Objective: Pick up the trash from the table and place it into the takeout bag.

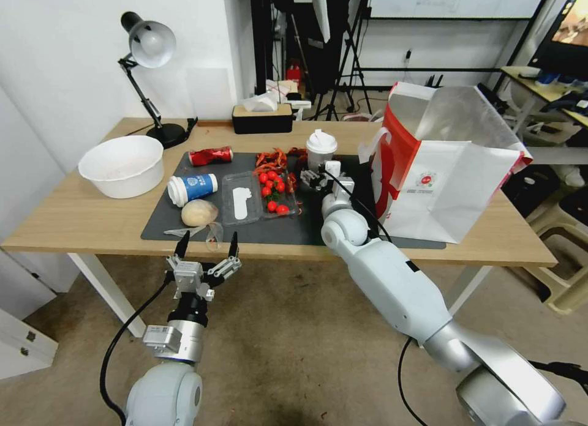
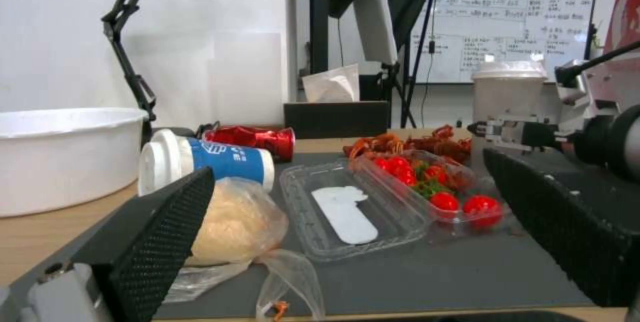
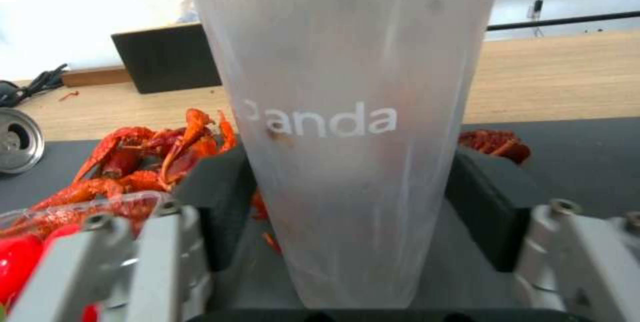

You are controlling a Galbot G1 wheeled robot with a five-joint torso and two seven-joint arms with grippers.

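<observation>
On the table (image 1: pixel 79 221), a clear plastic cup (image 1: pixel 321 147) (image 3: pixel 347 127) with a white lid stands upright on the dark mat. My right gripper (image 1: pixel 317 179) (image 3: pixel 350 202) is closing on its lower part, one pad on each side. The white and red takeout bag (image 1: pixel 444 175) stands open just right of it. More trash lies to the left: a blue-white paper cup (image 1: pixel 192 188) (image 2: pixel 213 159) on its side, a beige lump in clear wrap (image 1: pixel 199 213) (image 2: pixel 237 224) and a crushed red can (image 1: pixel 211 156) (image 2: pixel 253 139). My left gripper (image 1: pixel 207 245) (image 2: pixel 347 172) hangs open at the table's front edge, just short of the lump.
A clear clamshell (image 1: pixel 260 196) with cherry tomatoes and a heap of red crayfish shells (image 1: pixel 275 158) lie mid-mat. A white bowl (image 1: pixel 122 166), a desk lamp (image 1: pixel 150 46) and a black tissue box (image 1: pixel 262 117) stand along the left and back. Stools sit right of the table.
</observation>
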